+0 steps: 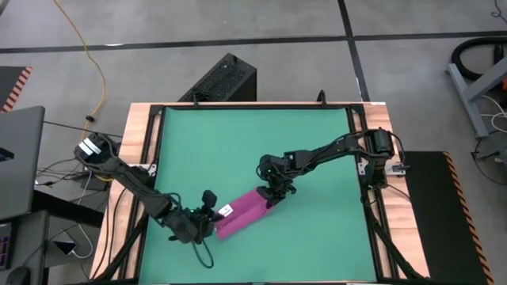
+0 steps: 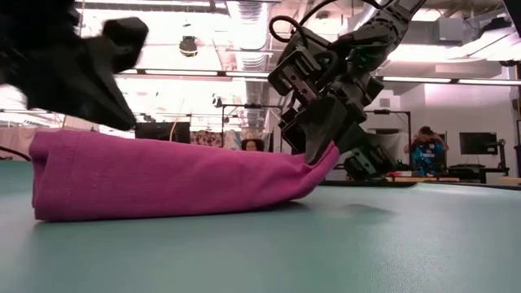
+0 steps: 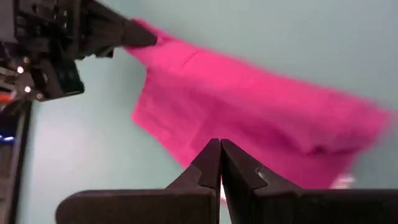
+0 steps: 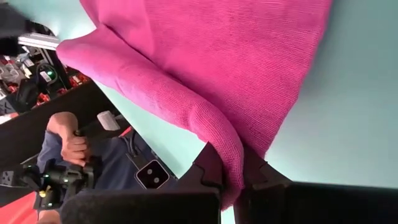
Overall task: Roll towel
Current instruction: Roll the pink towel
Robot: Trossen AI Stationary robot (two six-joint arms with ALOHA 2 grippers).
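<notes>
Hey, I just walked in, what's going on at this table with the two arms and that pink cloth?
Two robot arms are working on a magenta towel lying folded over on the green table. The right gripper has its fingers pinched on one end of the towel, lifting that end slightly off the surface. The left gripper sits at the opposite end, near the white tag, with its fingers shut; it does not appear to hold any cloth. The towel is not yet a tight roll.
</notes>
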